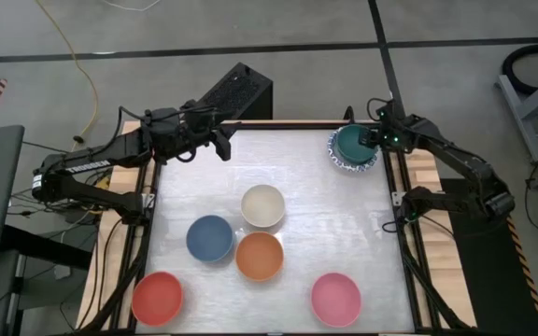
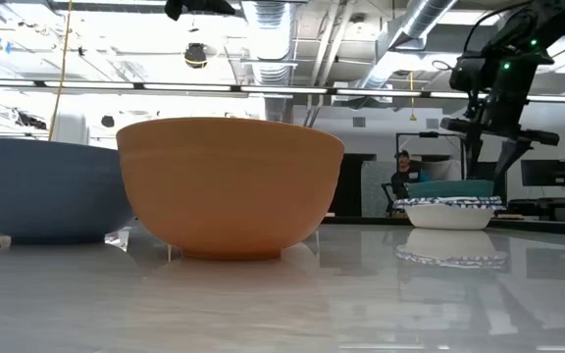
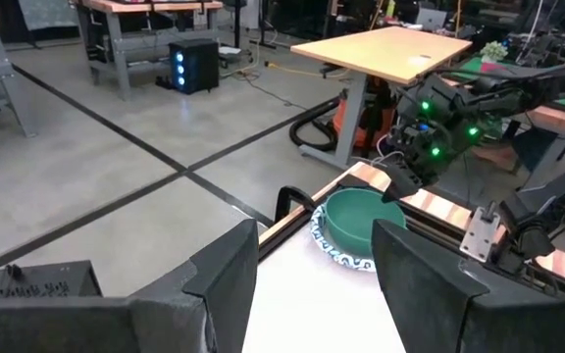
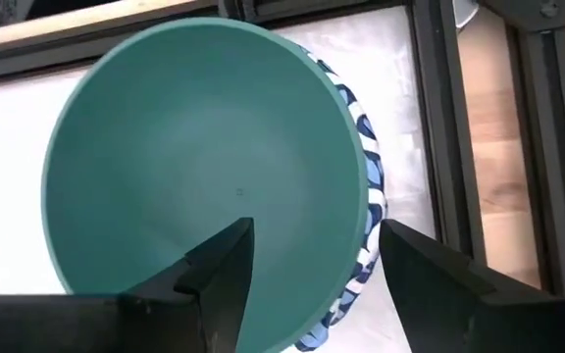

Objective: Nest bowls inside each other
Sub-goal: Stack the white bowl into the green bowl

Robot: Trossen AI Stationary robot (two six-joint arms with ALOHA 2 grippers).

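Observation:
A teal bowl (image 1: 349,145) sits nested in a shallow white bowl with a blue-patterned rim (image 1: 337,161) at the table's far right corner. My right gripper (image 4: 312,265) hangs open just above it, pointing down at a slant. One finger is over the teal bowl's inside and the other is outside its rim (image 4: 359,186), and neither touches it. The cream (image 1: 262,205), blue (image 1: 210,237), orange (image 1: 259,256), red (image 1: 158,298) and pink (image 1: 335,299) bowls stand apart on the table. My left gripper (image 1: 222,145) waits open above the far left edge.
The table's black frame rails (image 1: 402,201) and wooden side strips run close beside the nested bowls. The cream, blue and orange bowls cluster at the table's middle, and bare tabletop (image 1: 344,224) lies between them and the teal bowl. A person sits in the room beyond (image 2: 401,172).

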